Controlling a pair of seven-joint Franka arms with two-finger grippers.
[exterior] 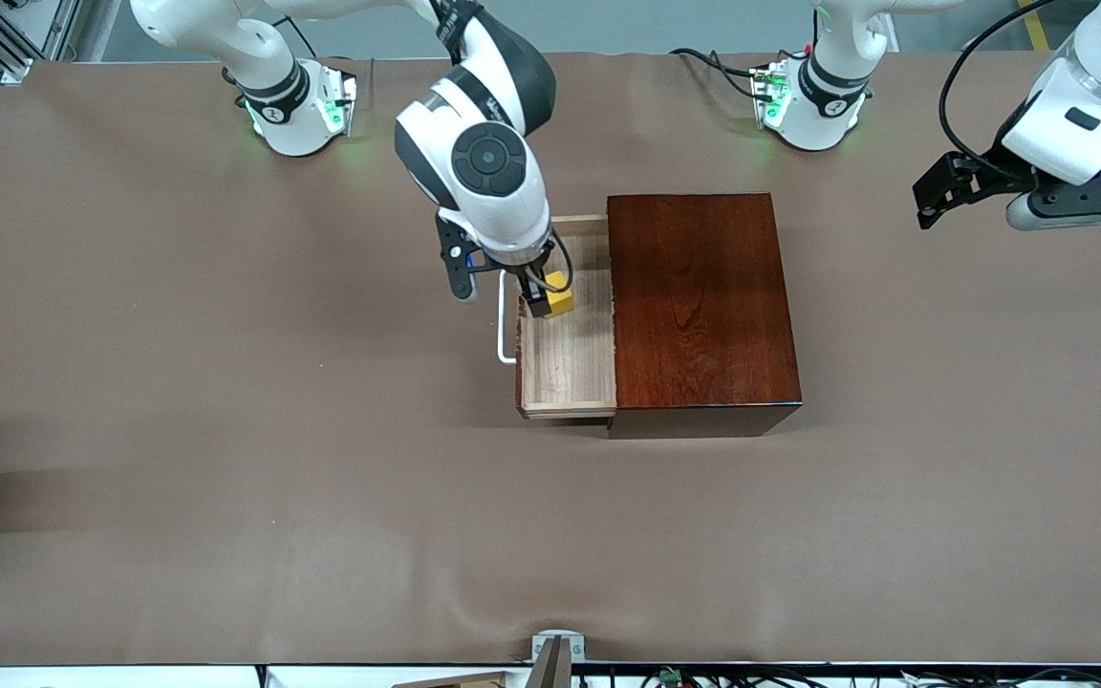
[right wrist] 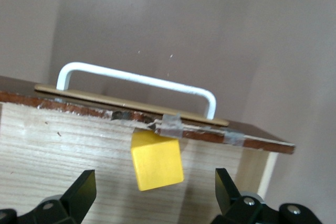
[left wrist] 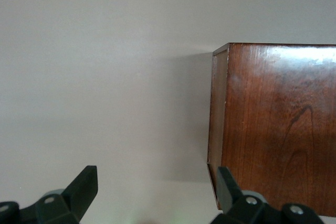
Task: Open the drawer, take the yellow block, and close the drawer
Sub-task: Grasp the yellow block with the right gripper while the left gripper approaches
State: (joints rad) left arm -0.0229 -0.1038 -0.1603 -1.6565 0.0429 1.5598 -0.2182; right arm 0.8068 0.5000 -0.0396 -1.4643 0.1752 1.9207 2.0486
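The drawer (exterior: 565, 368) stands pulled out of the dark reddish-brown box (exterior: 699, 296) toward the right arm's end of the table, with its white bar handle (exterior: 505, 330) leading. The yellow block (exterior: 560, 296) lies on the drawer floor, in the half farther from the front camera. My right gripper (exterior: 541, 302) is above the drawer, open, lined up over the block and clear of it. In the right wrist view the block (right wrist: 156, 161) sits between the fingertips (right wrist: 81, 184), close to the handle (right wrist: 136, 80) wall. My left gripper (exterior: 938, 191) waits open in the air.
Brown cloth (exterior: 226, 401) covers the whole table. The left wrist view shows the box's end (left wrist: 278, 124) and bare cloth (left wrist: 105, 77) between the open left gripper (left wrist: 156, 192) and the box. Both arm bases (exterior: 297, 105) stand along the table edge farthest from the front camera.
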